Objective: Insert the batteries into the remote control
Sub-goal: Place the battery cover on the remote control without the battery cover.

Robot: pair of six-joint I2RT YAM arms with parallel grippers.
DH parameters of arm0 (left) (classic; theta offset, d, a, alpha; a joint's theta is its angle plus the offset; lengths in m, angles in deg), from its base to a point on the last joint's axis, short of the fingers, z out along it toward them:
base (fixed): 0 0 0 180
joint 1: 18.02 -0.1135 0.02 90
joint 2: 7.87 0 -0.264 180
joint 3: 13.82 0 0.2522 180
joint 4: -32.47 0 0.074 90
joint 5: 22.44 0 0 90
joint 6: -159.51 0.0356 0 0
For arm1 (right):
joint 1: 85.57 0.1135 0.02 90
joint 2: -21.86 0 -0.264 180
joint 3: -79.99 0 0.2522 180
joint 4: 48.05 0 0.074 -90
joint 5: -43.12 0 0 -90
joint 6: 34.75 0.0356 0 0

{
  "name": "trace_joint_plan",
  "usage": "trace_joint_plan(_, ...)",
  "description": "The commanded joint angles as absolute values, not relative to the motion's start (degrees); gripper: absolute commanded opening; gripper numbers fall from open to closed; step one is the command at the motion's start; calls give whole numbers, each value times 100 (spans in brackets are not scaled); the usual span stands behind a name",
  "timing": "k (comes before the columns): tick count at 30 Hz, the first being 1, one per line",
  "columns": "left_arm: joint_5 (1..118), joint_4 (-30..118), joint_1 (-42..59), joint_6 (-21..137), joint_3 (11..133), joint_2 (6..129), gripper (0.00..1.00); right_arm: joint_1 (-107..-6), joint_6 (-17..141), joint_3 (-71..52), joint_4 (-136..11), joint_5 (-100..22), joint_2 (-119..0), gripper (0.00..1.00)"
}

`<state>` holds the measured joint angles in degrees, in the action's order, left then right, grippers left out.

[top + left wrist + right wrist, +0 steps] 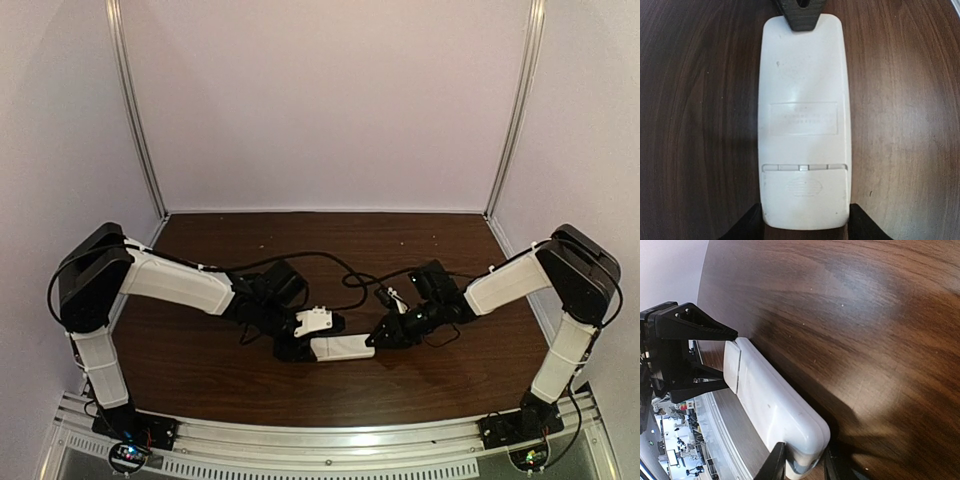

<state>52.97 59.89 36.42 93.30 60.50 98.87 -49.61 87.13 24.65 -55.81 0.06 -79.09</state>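
The dark wooden table (200, 370) carries everything. The left arm (175, 283) and the right arm (510, 282) reach inward over it and meet near the middle of its near half.

Between them lies the remote control (342, 347), plain white back facing up. Its long axis runs side to side across the table, straight from one pincer to the other. Whether it rests on the wood or is held just above it, I cannot tell.

The left pincer (805, 220) is about half open across the remote's width at its left end, one dark finger against each long edge. The right pincer (802, 465) is clamped on the opposite end through the thickness, one finger on the white back and one beneath.

The battery door (805, 192), a ribbed panel, looks seated and flush at the end inside the left pincer. So the compartment sits directly at the left fingers and at the far end of the remote from the right ones. The left arm is the nearer one to the door, but its fingers flank the panel rather than bear on it. My judgement is that one pincer will have to let go to slide it off while the other steadies the body along that axis.

The batteries show in none of the views.
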Motion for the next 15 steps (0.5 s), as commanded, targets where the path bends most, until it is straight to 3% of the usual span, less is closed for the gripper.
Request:
trace_joint_plan(1,5425,5916,3664,9521,6150,10245,58,-4961,8460,2431,-5733,-290,-8151,26)
trace_joint_plan(9,5451,5971,3664,9497,6280,10307,62,-4993,8463,2430,-5729,-241,-8181,25)
trace_joint_plan(12,5464,5986,3662,9439,6266,10223,71,-5005,8468,2446,-5724,-241,-8178,25)
trace_joint_plan(15,5456,5927,3665,9355,6204,10047,87,-5015,8483,2461,-5703,-241,-8172,25)
